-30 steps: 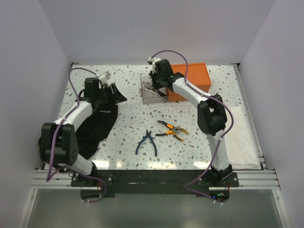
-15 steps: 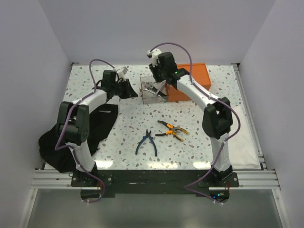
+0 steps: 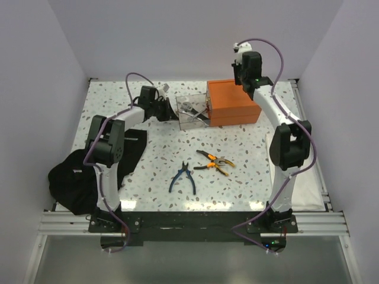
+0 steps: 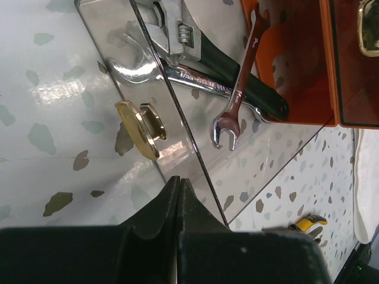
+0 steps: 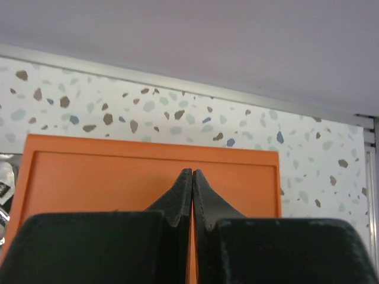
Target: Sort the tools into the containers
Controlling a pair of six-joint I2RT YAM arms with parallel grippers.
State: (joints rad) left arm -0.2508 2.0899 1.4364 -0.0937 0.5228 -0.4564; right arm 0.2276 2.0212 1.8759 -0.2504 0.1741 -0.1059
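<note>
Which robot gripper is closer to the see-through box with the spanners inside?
Left. The left gripper sits shut right beside the clear box, at its side wall. The right gripper, also shut, hovers farther off, over the orange box next door.

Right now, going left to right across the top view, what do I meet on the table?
bag → left hand → clear box → orange box → white sheet. I left out the pliers and the right hand because they overlap the boxes sideways.
</note>
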